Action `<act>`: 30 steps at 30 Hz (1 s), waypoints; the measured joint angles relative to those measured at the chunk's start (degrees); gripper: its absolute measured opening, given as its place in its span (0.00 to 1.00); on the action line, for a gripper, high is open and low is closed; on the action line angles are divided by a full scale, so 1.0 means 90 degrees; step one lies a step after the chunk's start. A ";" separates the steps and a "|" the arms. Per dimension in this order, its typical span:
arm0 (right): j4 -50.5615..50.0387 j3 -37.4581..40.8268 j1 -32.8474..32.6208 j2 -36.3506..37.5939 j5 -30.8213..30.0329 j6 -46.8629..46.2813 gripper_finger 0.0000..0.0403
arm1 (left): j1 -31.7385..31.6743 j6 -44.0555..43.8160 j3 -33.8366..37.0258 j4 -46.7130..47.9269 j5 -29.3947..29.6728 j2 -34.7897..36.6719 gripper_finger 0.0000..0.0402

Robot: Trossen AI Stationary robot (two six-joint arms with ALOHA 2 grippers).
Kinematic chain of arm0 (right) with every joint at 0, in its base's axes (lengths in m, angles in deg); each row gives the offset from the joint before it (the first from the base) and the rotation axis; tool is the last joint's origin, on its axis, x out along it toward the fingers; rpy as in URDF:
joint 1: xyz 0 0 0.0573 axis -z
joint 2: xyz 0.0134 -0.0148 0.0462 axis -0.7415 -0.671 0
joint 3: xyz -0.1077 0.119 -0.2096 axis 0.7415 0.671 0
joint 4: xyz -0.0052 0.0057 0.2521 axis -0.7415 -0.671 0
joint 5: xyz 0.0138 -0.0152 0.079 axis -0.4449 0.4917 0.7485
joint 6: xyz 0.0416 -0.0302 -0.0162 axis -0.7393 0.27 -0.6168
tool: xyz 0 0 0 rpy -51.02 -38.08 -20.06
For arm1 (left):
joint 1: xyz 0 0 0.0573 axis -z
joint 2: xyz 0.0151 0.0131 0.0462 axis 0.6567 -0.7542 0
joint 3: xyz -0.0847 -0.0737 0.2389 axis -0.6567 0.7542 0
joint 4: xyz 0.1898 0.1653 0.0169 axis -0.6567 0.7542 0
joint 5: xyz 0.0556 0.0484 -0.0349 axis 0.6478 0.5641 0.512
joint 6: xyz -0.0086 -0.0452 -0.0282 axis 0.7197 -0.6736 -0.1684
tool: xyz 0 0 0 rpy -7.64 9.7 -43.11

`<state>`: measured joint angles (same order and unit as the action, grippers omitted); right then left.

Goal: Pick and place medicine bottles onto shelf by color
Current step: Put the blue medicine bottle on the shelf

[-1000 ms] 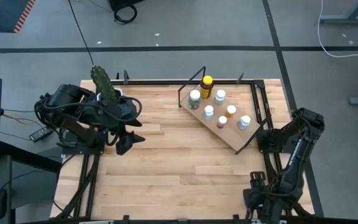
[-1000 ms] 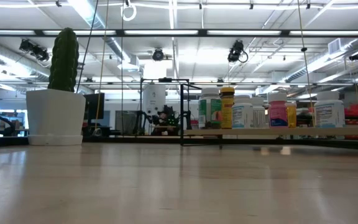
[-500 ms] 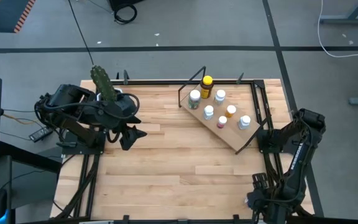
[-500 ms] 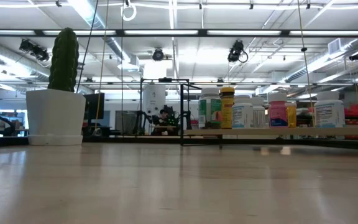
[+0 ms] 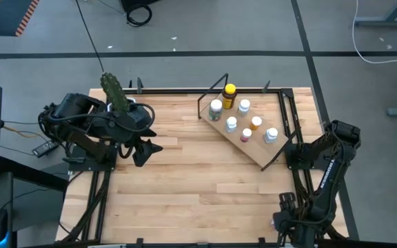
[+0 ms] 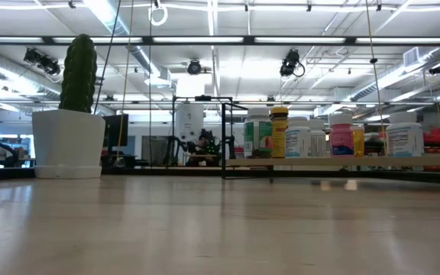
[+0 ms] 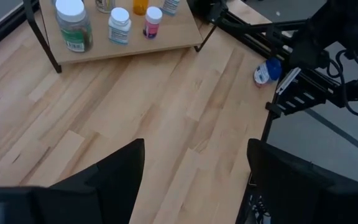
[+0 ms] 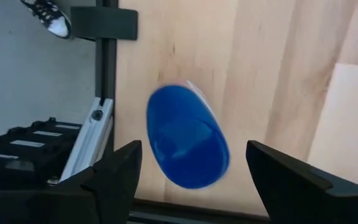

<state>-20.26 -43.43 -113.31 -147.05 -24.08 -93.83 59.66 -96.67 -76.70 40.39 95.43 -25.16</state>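
Observation:
The shelf (image 5: 253, 141), a light-wood board on a black frame, stands slantwise at the table's far right; it also shows in the low view (image 6: 342, 161). Several bottles stand on it, among them a yellow-capped one (image 5: 229, 89), an orange bottle (image 5: 256, 122) and a pink bottle, both with white caps. A blue-capped bottle (image 8: 188, 146) rests on the wood by the table's right edge rail; it also shows in the left wrist view (image 7: 266, 71). My right gripper (image 8: 191, 152) is open above it, one finger on either side, not touching. My left gripper (image 5: 147, 147) is open and empty at the table's left.
A white pot with a green cactus (image 5: 119, 96) stands at the far left corner beside my left arm. A black frame rail (image 8: 106, 81) runs along the table's right edge next to the blue-capped bottle. Bare planks (image 5: 198, 179) lie between the two arms.
My left gripper has moved a little toward the table's far edge and turned slightly. The bottles on the shelf have stayed where they were.

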 joint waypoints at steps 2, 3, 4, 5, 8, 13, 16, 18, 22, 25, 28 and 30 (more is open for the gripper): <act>0.0250 0.0098 0.0000 0.0000 0.0000 0.0057 0.74 | 0.0000 -0.0009 0.0000 0.0000 -0.0001 0.0000 0.72; 0.0403 0.0160 0.0000 0.0000 0.0000 0.0079 0.74 | 0.0000 -0.0017 0.0000 0.0000 -0.0001 0.0000 0.72; 0.0544 0.0219 0.0000 0.0000 0.0000 0.0105 0.74 | -0.0002 -0.0022 0.0000 0.0000 -0.0001 0.0000 0.72; 0.0683 0.0273 0.0000 0.0000 0.0000 0.0134 0.74 | 0.0000 -0.0022 0.0000 0.0000 -0.0001 0.0000 0.72; 0.0823 0.0459 0.0000 0.0000 0.0000 0.0161 0.74 | 0.0000 -0.0028 0.0000 0.0000 -0.0001 0.0000 0.72; 0.0806 0.0751 0.0000 0.0000 0.0129 0.0161 0.74 | 0.0000 -0.0029 0.0001 -0.0001 -0.0001 0.0000 0.72; 0.0823 0.0839 0.0000 0.0000 0.0140 0.0083 0.74 | 0.0000 -0.0029 0.0000 -0.0001 -0.0001 0.0000 0.72; 0.0824 0.0877 0.0002 0.0000 0.0141 -0.0025 0.73 | 0.0000 -0.0029 0.0000 0.0000 -0.0001 0.0000 0.72; 0.0813 0.0868 0.0022 0.0000 0.0143 -0.0179 0.69 | 0.0000 -0.0032 0.0001 0.0000 -0.0001 0.0000 0.72; 0.0763 0.0737 0.0130 0.0000 0.0187 -0.0217 0.60 | 0.0000 -0.0029 0.0002 0.0000 -0.0001 0.0000 0.72; 0.0668 0.0458 0.0318 0.0000 0.0184 -0.0203 0.50 | 0.0000 -0.0029 0.0000 0.0000 -0.0001 0.0000 0.72; 0.0437 0.0220 0.0485 0.0000 0.0053 -0.0113 0.50 | 0.0000 -0.0030 0.0000 -0.0002 -0.0001 0.0000 0.72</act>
<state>-16.32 -41.46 -108.95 -147.05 -23.60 -94.84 59.66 -96.93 -76.70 40.36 95.42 -25.16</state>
